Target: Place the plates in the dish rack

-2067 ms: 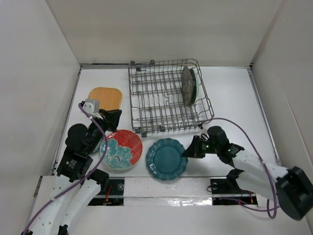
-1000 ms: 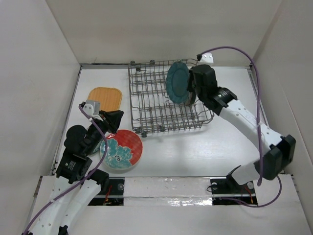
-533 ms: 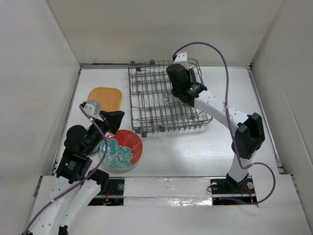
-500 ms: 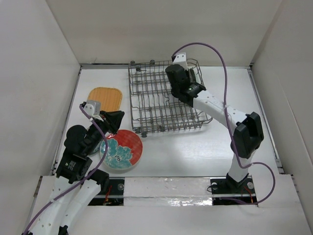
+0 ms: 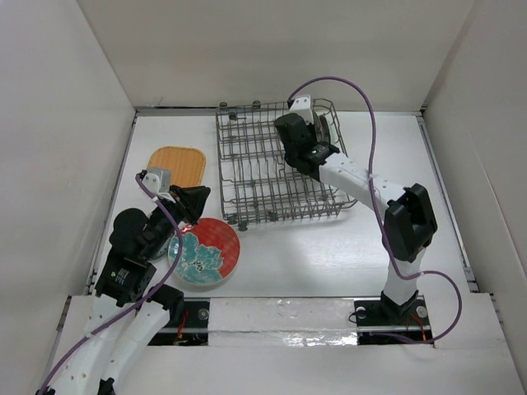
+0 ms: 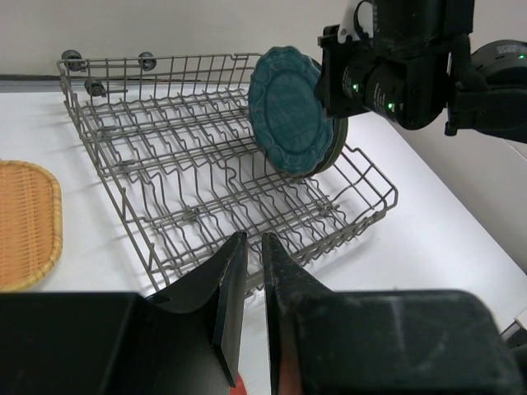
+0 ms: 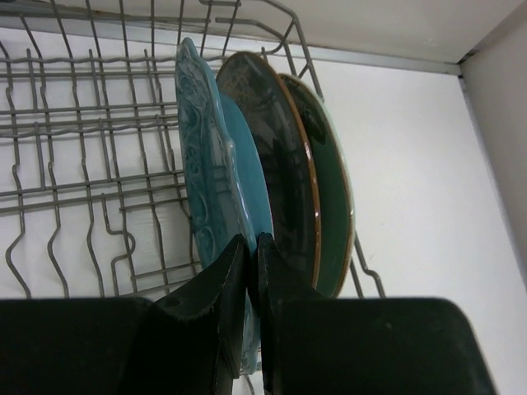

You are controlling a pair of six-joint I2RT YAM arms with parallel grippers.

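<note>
The grey wire dish rack (image 5: 255, 177) stands at the back of the table. At its right end three plates stand on edge side by side: the scalloped teal plate (image 7: 216, 156), the grey-brown plate (image 7: 276, 156) and the green plate (image 7: 333, 189). My right gripper (image 7: 251, 240) is shut on the teal plate's rim from above; in the top view the gripper (image 5: 298, 146) hides most of that plate. The red plate with a teal flower (image 5: 206, 251) lies flat by my left gripper (image 5: 196, 197), which is shut on nothing. The orange rounded-square plate (image 5: 177, 164) lies left of the rack.
White walls close in the table on three sides. From the left wrist, the rack (image 6: 206, 181) shows several unfilled tine rows left of the teal plate (image 6: 290, 111). The right arm (image 5: 362, 181) stretches across the rack's right corner.
The right arm lifted the teal plate off the table, carried it over the rack and lowered it on edge beside the grey-brown plate. The left arm has not moved.
</note>
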